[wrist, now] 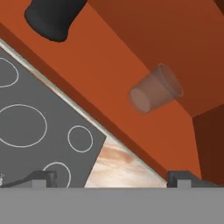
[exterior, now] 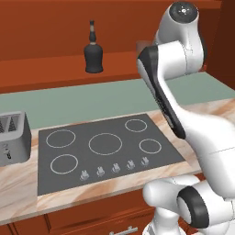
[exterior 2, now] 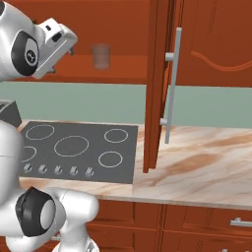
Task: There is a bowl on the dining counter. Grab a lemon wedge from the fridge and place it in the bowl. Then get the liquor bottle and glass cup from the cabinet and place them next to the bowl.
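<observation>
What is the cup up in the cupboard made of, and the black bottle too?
The glass cup looks like clear glass: the orange shelf shows right through it. The liquor bottle looks like dark, slightly shiny glass, since a soft light streak sits on its black body, though it could be glazed ceramic.

No readable text, labels or numbers anywhere.

The liquor bottle [exterior: 93, 51] carries no legible label, the glass cup [exterior 2: 101, 56] is plain, and the stove [exterior: 105, 149] shows only white burner rings and unmarked knobs; the toaster [exterior: 13, 137] bears small marks too blurred to read.
</observation>
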